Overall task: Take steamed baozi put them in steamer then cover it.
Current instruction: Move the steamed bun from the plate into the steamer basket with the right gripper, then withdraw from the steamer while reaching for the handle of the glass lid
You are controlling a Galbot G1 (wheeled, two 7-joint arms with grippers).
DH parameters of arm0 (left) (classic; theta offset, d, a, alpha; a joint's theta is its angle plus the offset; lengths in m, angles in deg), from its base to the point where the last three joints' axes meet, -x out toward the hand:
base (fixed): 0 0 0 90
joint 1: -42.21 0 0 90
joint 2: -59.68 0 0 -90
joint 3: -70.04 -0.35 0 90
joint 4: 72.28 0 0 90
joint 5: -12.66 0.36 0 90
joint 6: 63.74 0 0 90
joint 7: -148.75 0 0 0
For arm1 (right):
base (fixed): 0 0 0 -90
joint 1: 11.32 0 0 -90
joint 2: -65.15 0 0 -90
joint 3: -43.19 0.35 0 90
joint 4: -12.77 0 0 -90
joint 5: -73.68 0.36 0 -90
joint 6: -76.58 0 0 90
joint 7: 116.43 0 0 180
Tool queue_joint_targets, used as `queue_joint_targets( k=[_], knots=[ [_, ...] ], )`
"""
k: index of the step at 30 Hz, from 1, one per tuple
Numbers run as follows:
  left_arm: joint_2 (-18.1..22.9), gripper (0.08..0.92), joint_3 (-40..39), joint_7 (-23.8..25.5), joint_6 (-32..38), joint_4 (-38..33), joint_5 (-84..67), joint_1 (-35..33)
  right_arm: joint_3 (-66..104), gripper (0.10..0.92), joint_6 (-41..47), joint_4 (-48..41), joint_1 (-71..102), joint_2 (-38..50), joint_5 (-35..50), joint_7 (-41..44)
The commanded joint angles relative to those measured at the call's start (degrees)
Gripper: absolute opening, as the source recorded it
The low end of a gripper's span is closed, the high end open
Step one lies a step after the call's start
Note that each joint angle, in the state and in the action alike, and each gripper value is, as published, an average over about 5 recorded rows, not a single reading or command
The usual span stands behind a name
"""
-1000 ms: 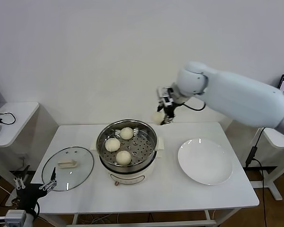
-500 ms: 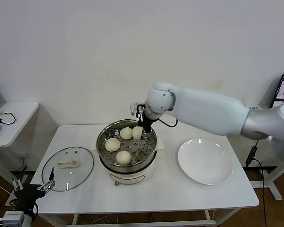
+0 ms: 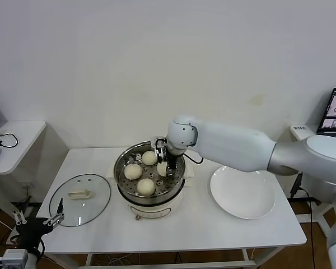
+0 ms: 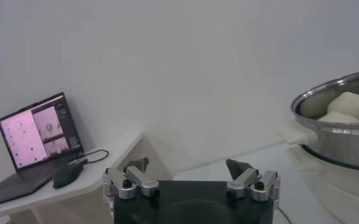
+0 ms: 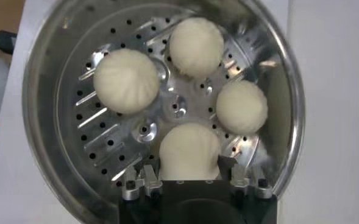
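The steamer (image 3: 150, 174) is a round, shiny steel basket with a hole-punched floor, seated on a cream pot base on the white worktop (image 3: 201, 224). Four smooth, cream-white steamed baozi lie inside it: three rest free (image 5: 126, 80) (image 5: 196, 46) (image 5: 242, 106), and the fourth baozi (image 5: 189, 152) sits between the jaws of the right gripper (image 3: 163, 166), which reaches down into the basket's right side and closes lightly around the bun. The cover (image 3: 80, 199), a round clear glass lid with a metal rim and a cream block handle, lies flat left of the steamer. One empty white plate (image 3: 242, 191) lies to the right. The left gripper (image 4: 190, 182) hangs low beyond the worktop's left front corner, jaws spread wide and empty.
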Motion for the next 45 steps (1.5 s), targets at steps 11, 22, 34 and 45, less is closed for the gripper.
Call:
queue_joint_targets(
  k=[11,22,34,45],
  knots=[
    [0.18,0.823,-0.04,0.08,0.0,-0.33,0.03,-0.19,1.51,0.648,1.37,0.2,1.22,0.12,-1.5,0.04],
    [-0.04,0.823,-0.26,0.16,-0.21,-1.06,0.06,0.2,4.64,0.822,1.61,8.9,-1.94,7.92,3.81,-5.58],
    [-0.46,0.823,-1.27,0.23,0.06,-0.46,0.76,1.17,19.73,0.823,-5.91,23.32,11.77,22.66,10.45,-32.65],
    [-0.11,0.823,-2.7,0.92,2.76,1.55,2.32,2.09,55.54,0.823,-28.2,28.82,49.48,27.39,0.48,-46.7]
  ],
)
